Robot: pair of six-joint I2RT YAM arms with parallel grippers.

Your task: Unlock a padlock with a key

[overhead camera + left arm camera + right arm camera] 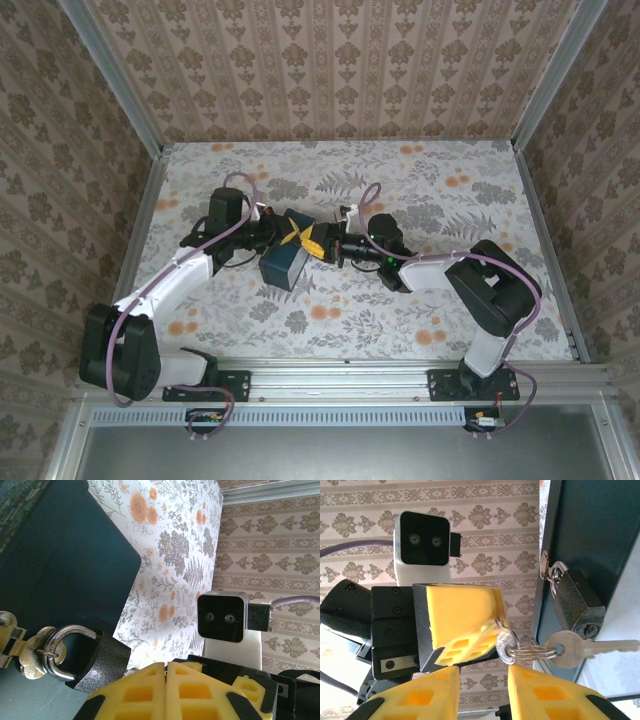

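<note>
Top cam: fixed, high behind the table's [440, 175] near edge, looks down on all of it. Left wrist cam [422, 542] and right wrist cam [222, 616]: close in, facing each other across the padlock [102, 662]. Both share it plus the box [60, 555] edge.

White-and-black arms [175, 280] carry purple cables [295, 600] and yellow fingers [150, 690] with square recesses.

I read the box [284, 262] as dark blue, perhaps teal-tinged in the wrist views. Padlock [577, 605]: speckled dark grey; key [575, 656] and key ring [504, 645] silver. The left gripper [166, 666] and right gripper [484, 675] have yellow fingers [460, 615]. Table [420, 320] shows grey leaves and orange flowers; walls [330, 60], beige damask stripes.
</note>
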